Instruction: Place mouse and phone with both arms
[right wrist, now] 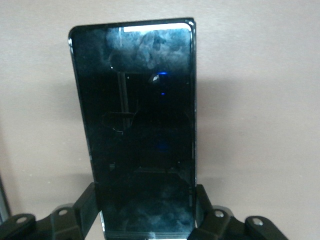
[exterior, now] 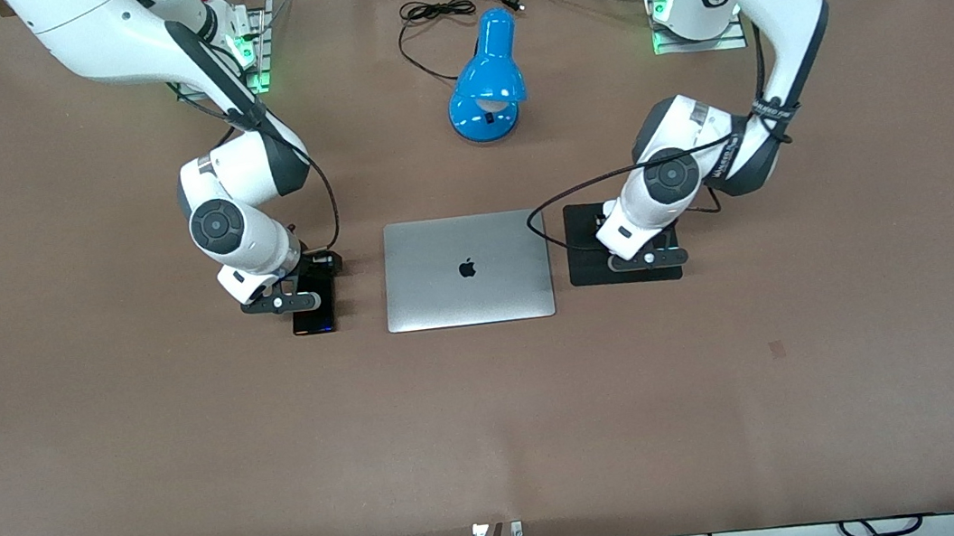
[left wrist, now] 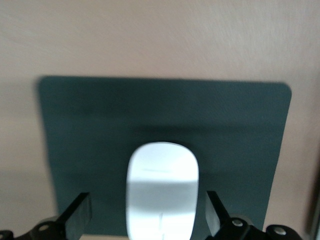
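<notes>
Landmark: closed silver rectangular laptop (exterior: pixel 466 270) with a dark logo, lying flat on the brown table (exterior: pixel 497 429); all places below given from it.

Phone: slim black rectangular smartphone (right wrist: pixel 140 130) with glossy dark face, lying flat on the table just beside the laptop, toward the right arm's end; long side parallel to the laptop's side edge, probably for a tidy desk layout.

Right gripper (right wrist: pixel 145 210): low at the phone's end, fingers (right wrist: pixel 86 202) standing on both long edges of the phone. Touching or already slightly released: hard to say from this angle, seems closed on the phone.

Mouse: small white oval glossy computer mouse (left wrist: pixel 162 190), resting on the black square pad (left wrist: pixel 100 130), which lies just beside the laptop toward the left arm's end. Hidden under the wrist in the front view. Placed on the pad because there a mouse is normally used.

Left gripper (left wrist: pixel 148 216): low over the pad, fingers (left wrist: pixel 79 214) spread wider than the mouse, with a visible gap at each side; nothing held.

Blue metal desk lamp (exterior: pixel 487 84): farther from the front camera than the laptop, black cord coiled beside it; not part of the task.

Judgement on progress: both things apparently at their places, one at each side of the laptop. Remaining step likely: opening of the right fingers, then lifting straight up, so as not to drag the phone or the mouse.
</notes>
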